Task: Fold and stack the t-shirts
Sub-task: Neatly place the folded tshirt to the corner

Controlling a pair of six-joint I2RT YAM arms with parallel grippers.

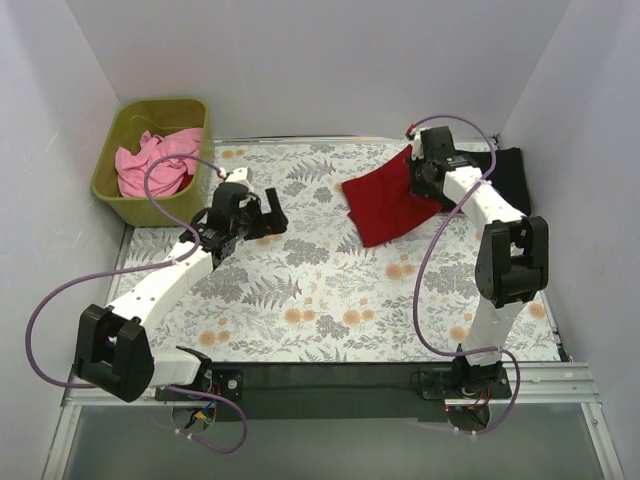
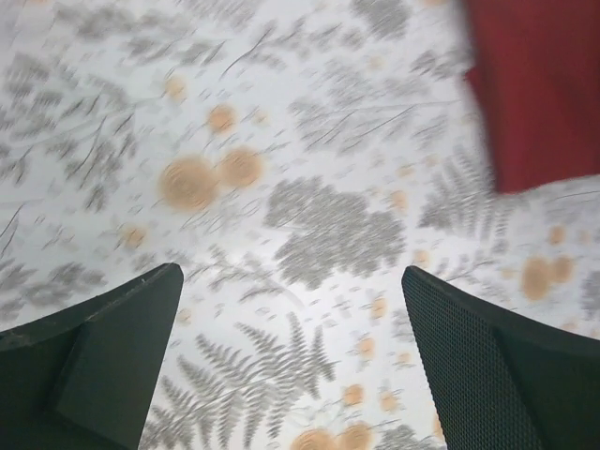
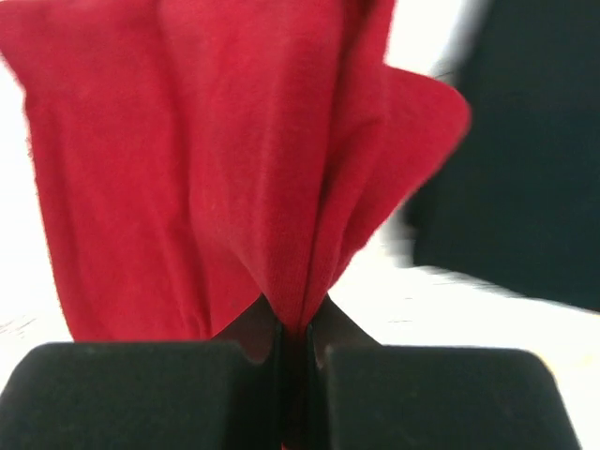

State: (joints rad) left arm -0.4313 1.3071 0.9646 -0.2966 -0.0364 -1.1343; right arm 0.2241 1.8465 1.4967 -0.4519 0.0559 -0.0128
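Pinching gripper: the right gripper has its jaws pressed together on a gathered fold of the dark red t-shirt. The cloth fans up and outward from the pinch, filling most of the wrist view ahead of the jaws.
Dark red t-shirt, overhead: it is held up off the floral table cloth, partly hanging. One corner is held by the right gripper, and the rest spreads away from those jaws toward the middle of the table.
Black t-shirt: it lies just beyond the right jaws, to the right of the red fold in the wrist view, with pale table showing between the two cloths. From above it sits past the gripper at the table's far right edge.
Standing in the way: the right arm's own forearm and purple cable cross in front of the black t-shirt in the overhead view, hiding part of it.
Left gripper: its jaws are spread wide, and only the table cloth shows between the two dark fingers. The wrist view is blurred.
Red cloth from the left jaws: its edge is ahead and off to the right finger's side, apart from both fingers.
Light pink t-shirt: it lies crumpled inside the olive-green bin, behind and to the left of the left jaws and well apart from them.
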